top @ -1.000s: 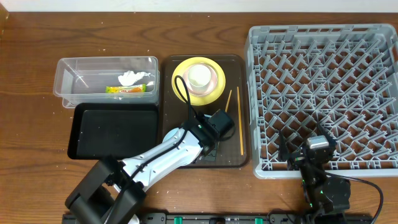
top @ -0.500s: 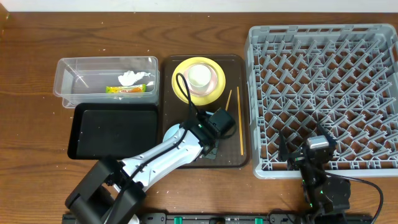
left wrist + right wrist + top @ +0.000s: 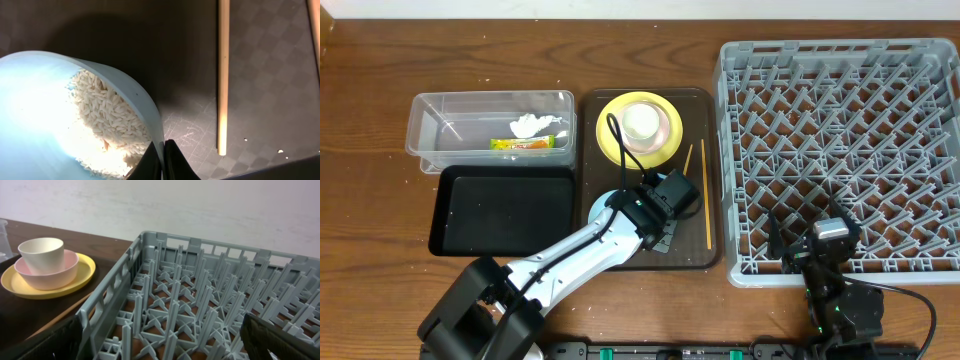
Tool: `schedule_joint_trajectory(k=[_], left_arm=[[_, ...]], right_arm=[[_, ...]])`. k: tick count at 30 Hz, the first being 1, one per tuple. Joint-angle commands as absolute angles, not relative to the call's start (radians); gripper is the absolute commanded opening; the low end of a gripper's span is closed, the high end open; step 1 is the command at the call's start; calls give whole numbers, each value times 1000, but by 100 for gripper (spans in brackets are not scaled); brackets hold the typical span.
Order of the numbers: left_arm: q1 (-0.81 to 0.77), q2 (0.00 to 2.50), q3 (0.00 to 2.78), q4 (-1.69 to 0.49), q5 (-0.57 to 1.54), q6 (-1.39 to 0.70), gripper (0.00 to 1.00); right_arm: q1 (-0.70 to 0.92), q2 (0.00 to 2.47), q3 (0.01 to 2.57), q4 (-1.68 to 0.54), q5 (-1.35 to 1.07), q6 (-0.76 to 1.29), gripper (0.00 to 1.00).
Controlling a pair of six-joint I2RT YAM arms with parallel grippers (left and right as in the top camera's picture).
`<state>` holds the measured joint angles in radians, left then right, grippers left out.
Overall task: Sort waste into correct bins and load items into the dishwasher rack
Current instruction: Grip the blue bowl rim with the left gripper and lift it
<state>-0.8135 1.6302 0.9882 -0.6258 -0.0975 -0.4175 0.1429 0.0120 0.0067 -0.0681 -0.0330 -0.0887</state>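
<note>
The left arm reaches up from the bottom edge of the wooden table (image 3: 370,200) onto the big dark brown plastic serving tray (image 3: 692,120). Its wrist bends down. The left gripper (image 3: 162,160) is pinched tight on the rim of the round light blue bowl (image 3: 45,100), one finger inside and one outside. The bowl is held just above the front of the brown tray. A pile of white rice grains (image 3: 110,120) lies in it, close to the pinched rim. A few tiny grains (image 3: 280,150) lie on the tray floor.

The right arm stays low at the front edge of the large square grey plastic dishwasher rack (image 3: 840,130). The right gripper (image 3: 832,232) has its fingers spread wide apart and holds nothing.

The clear plastic rectangular tub (image 3: 440,110) holds a crumpled white tissue (image 3: 530,123) and a small yellow-green snack wrapper (image 3: 528,144). The shallow black rectangular tray (image 3: 505,210) lies just in front of the tub.

At the back of the brown tray is a round yellow plate (image 3: 650,158). A pale pink bowl (image 3: 47,272) stands on the plate, and a small white cup (image 3: 41,252) stands in that bowl. Two thin wooden chopsticks (image 3: 706,200) lie on the right side of the brown tray, near the rack.
</note>
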Motion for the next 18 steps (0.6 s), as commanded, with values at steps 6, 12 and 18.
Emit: schedule_joint_trajectory(k=[6,12,18], left_arm=[[-809,1605,1018,-631,-125,-355,6],[-809,1600,1018,-633,-124,-344,6],[-808,1552,1018,-635,-125,-344,6]], right_arm=[[151,7,6,-72,-30,-99,99],[151,7,6,-72,-30,-99,99],[151,6,6,-72,-30,-99,99]])
